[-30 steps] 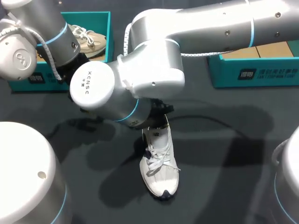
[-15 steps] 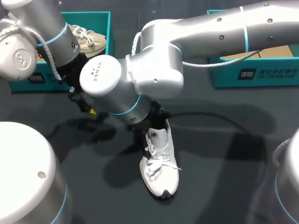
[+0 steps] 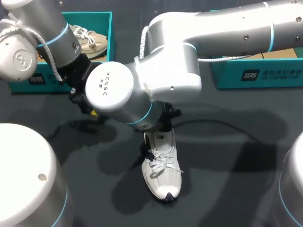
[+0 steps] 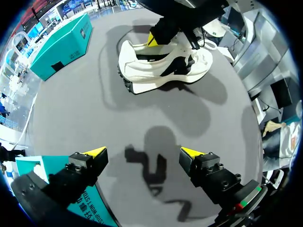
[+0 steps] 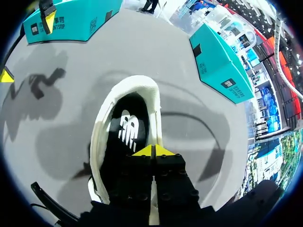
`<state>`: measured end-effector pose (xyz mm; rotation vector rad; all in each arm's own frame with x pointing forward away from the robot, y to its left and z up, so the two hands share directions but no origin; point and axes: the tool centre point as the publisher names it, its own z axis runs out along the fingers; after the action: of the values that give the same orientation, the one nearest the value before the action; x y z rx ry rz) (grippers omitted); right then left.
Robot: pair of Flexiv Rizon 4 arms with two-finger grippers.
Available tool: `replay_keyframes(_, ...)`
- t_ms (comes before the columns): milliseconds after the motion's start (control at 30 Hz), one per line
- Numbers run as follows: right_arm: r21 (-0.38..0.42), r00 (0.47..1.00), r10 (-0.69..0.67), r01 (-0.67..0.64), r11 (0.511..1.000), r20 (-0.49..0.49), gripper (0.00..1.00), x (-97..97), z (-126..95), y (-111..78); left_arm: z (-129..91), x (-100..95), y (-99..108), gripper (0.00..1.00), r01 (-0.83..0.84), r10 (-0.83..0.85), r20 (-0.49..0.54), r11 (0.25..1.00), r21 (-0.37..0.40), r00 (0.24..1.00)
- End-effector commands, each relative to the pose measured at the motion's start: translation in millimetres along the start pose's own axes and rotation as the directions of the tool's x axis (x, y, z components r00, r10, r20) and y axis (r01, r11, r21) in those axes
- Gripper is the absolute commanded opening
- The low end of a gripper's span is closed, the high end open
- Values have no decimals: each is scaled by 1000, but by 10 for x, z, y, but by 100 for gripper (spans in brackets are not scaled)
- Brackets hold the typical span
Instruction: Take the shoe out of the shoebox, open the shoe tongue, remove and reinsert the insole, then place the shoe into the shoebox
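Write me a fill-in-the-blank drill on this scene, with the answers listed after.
The shoe on the dark table is ___ in colour.
The left gripper hangs over bare table with its fingers ___.
The right gripper is at the shoe's opening with its fingers ___.
The left-hand shoebox holds a second ___.
Missing words: white; open; shut; shoe.

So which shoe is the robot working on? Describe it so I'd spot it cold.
On the dark table, look mid-table under the right gripper. The white shoe lies there on the tabletop; the only other shoe is beige, inside the teal shoebox at far left.
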<state>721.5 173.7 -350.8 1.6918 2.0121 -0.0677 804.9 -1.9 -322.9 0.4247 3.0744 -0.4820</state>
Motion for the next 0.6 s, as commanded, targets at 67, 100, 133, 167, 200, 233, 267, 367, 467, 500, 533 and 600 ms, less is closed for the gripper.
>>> replay_keyframes(67, 23, 926, 371, -373, 928, 66, 0, 201, 251, -56, 1, 3, -1, 100, -1, 1, 0, 1000, -3, 1000)
replay_keyframes(100, 32, 928, 367, -370, 929, 70, 0, 221, 295, -64, 1, 3, -1, 100, -1, 1, 0, 1000, -3, 1000)
replay_keyframes(133, 44, 927, 366, -370, 928, 79, 0, 243, 351, -76, 1, 3, -1, 100, -1, 1, 0, 1000, -3, 1000)
replay_keyframes(167, 53, 927, 363, -368, 928, 92, 0, 255, 383, -82, 1, 3, -1, 100, -1, 1, 0, 1000, -3, 1000)
replay_keyframes(200, 69, 928, 361, -367, 927, 86, 0, 270, 437, -92, 1, 3, -1, 100, -1, 1, 0, 1000, -3, 1000)
replay_keyframes(233, 85, 927, 367, -373, 924, 76, 0, 283, 494, -111, 1, 3, -1, 100, -1, 1, 0, 1000, -3, 1000)
replay_keyframes(267, 94, 927, 366, -373, 923, 80, 0, 292, 522, -119, 1, 3, -1, 100, -1, 1, 0, 1000, -3, 1000)
replay_keyframes(367, 131, 929, 367, -370, 920, 48, 0, 338, 600, -162, 1, 3, -1, 100, -1, 1, 0, 1000, -3, 1000)
replay_keyframes(467, 152, 933, 360, -352, 924, -29, 0, 403, 540, -187, 1, 3, -1, 100, -1, 1, 0, 1000, -3, 1000)
replay_keyframes(500, 150, 932, 357, -345, 927, -64, 0, 429, 491, -185, 1, 3, -1, 100, -1, 1, 0, 1000, -3, 1000)
replay_keyframes(533, 155, 929, 356, -339, 928, -98, 0, 437, 434, -180, 1, 3, -1, 100, -1, 1, 0, 1000, -3, 1000)
replay_keyframes(600, 158, 920, 349, -324, 933, -177, 0, 428, 308, -161, 1, 3, -1, 100, -1, 1, 0, 1000, -3, 1000)
